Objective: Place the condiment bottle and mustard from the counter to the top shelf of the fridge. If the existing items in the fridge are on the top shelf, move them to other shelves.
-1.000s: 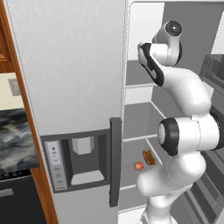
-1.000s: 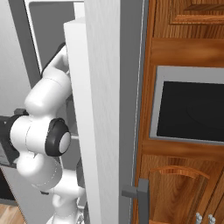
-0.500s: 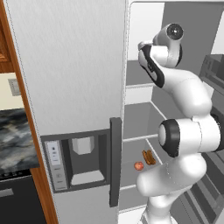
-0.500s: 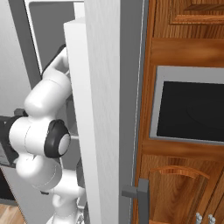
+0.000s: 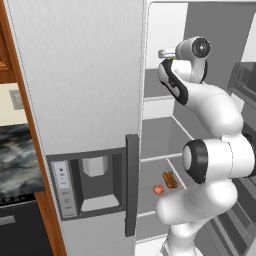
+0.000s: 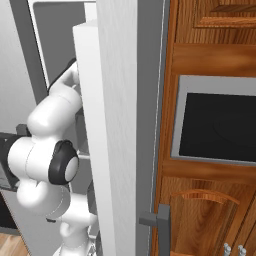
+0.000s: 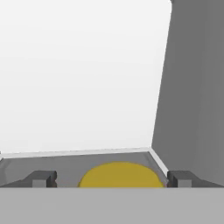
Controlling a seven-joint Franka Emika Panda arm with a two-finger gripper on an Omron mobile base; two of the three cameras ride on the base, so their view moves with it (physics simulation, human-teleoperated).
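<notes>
Between the spread fingers of the pincer (image 7: 112, 179) sits the mustard (image 7: 119, 175), its yellow top showing; beyond the pincer lies the fridge shelf (image 7: 65, 159), untouched by the fingers.

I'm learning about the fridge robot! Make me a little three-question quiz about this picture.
1. True or false: the fridge is open.
2. In the hand view, the yellow thing sits: A) between the fingertips B) far off to one side C) above them
3. Fill in: the two small foods on a lower shelf are orange and ____.

Key: 1 true; 2 A; 3 red.
</notes>
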